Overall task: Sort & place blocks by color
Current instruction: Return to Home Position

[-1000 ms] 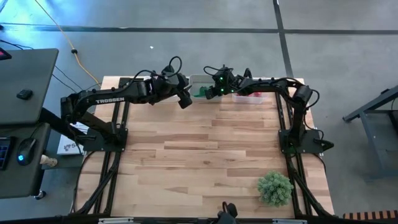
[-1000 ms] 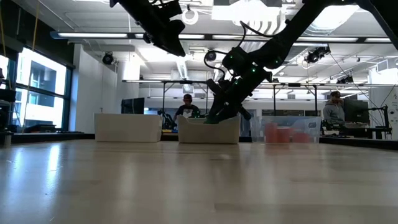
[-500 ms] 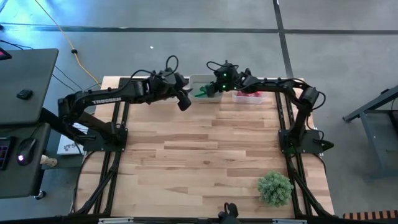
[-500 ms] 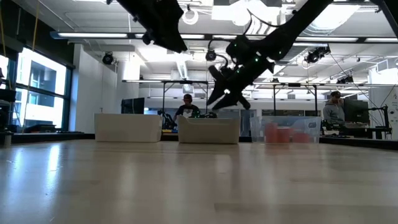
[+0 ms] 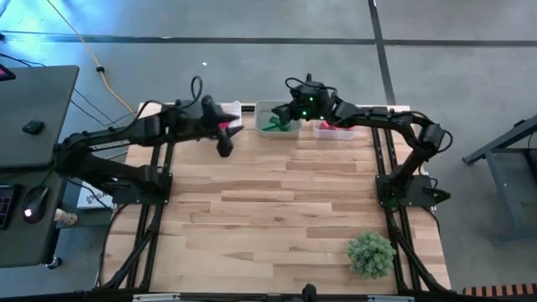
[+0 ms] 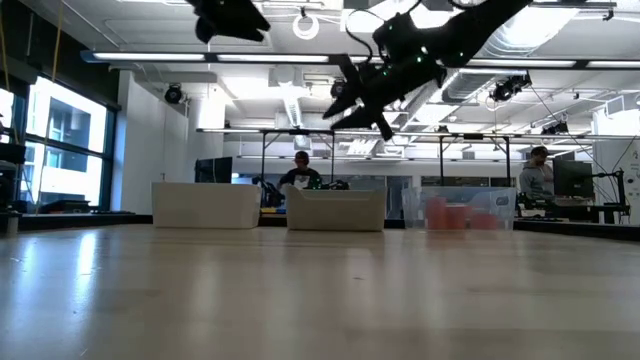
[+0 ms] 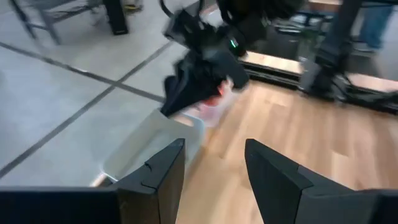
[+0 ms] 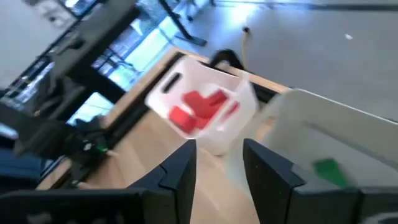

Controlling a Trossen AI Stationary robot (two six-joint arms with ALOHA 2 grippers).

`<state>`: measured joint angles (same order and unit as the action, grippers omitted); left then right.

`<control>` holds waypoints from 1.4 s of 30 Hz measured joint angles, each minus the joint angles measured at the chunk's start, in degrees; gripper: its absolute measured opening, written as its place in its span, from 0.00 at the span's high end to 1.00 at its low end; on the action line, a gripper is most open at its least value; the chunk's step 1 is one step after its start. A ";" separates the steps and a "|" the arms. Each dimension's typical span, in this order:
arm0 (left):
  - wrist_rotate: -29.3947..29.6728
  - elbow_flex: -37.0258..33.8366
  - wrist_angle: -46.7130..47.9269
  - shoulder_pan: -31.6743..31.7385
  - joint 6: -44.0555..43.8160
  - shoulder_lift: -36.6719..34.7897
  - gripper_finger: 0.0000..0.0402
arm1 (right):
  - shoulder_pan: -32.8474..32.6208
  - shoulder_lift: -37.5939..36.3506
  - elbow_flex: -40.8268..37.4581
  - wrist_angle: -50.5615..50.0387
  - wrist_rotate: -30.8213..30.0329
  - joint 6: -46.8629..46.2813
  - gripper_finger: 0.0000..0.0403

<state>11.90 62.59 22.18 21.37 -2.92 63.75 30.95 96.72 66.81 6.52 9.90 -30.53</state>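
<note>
The near half of the table [image 5: 268, 210] carries only the bushy plant [image 5: 371, 253] at its near right corner; no block lies loose on the wood in any view, so the sorting looks finished and the step in hand reads as the return to rest. Farther in, the left gripper [image 5: 225, 144] hangs above the boards just short of the white bin [image 6: 205, 205], and the right gripper [image 5: 288, 111] hangs over the grey bin [image 6: 335, 210]. Each wrist view shows its own fingers [image 7: 155, 180] [image 8: 177, 174] spread with nothing between them. The next move likely asks only that both arms fold back toward their bases, staying well above the bin rims. At the far edge the bins stand in a row, and the views split the evidence. The low view hides what is in the white and grey bins behind their walls and shows only the coral blocks [image 6: 455, 215] through the clear bin [image 6: 500, 200]. The right wrist view looks down on the red blocks [image 8: 198, 111] in the white bin, and the high view shows the green blocks [image 5: 273, 126] in the grey one. Beyond the table, only the low view shows two people seated in the room.
</note>
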 joint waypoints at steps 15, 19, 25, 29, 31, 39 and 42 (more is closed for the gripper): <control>1.86 -25.19 -6.98 -11.82 -7.41 -22.49 0.61 | -13.75 -4.54 -0.02 3.67 -8.88 -0.70 0.70; 2.18 -31.84 -11.66 -14.24 -6.32 -27.26 0.61 | -17.48 -4.58 0.00 4.60 -10.89 -2.15 0.70; 2.25 -41.51 -23.06 -16.29 -5.05 -31.88 0.61 | -21.26 -4.58 0.00 5.46 -11.05 -2.68 0.70; 2.25 -46.19 -25.98 -17.23 -5.40 -33.77 0.61 | -22.57 -4.58 -0.02 5.82 -10.60 -3.69 0.70; 2.25 -48.13 -26.26 -17.60 -5.47 -34.80 0.61 | -23.21 -4.58 -0.02 6.40 -10.45 -5.75 0.70; 2.45 -54.06 -27.20 -18.12 -6.93 -41.25 0.61 | -25.69 -4.58 0.00 12.06 -10.31 -6.68 0.70; 2.45 -55.52 -27.32 -18.12 -6.91 -44.35 0.61 | -26.12 -4.58 -0.02 13.81 -10.31 -6.73 0.70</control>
<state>14.35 7.08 -5.14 3.25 -9.83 19.40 4.83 92.14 66.78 20.33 -0.40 -37.27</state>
